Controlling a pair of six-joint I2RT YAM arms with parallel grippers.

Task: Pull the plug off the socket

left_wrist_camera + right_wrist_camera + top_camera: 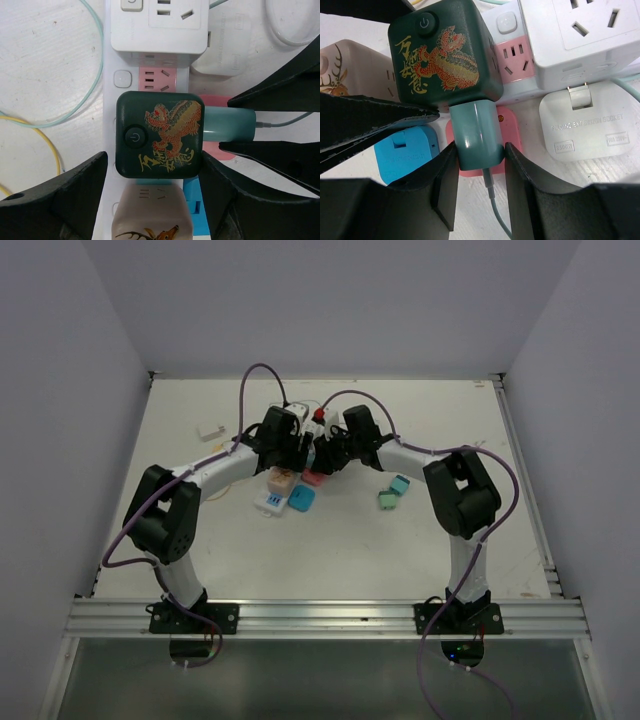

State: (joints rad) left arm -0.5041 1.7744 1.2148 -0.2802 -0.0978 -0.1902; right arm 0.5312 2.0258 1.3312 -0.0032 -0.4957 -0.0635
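The socket is a long white power strip (109, 100) with a pink outlet showing; it also shows in the right wrist view (515, 57). A dark green cube adapter with a gold dragon (160, 134) sits on it. A teal plug (476, 132) with a thin cord is pushed into the cube's side (227, 125). My right gripper (480, 150) is shut on the teal plug, one finger on each side. My left gripper (154, 165) is open and straddles the near end of the green cube (445, 55), with a gap on its left side. Both grippers meet at the back centre (312, 453).
A white cube adapter (157, 25) and a beige deer cube (152, 210) also sit on the strip. Beside it lie a blue block (405, 152), a pink block (512, 132) and a white folding socket (590, 125). Teal blocks (393, 492) lie to the right.
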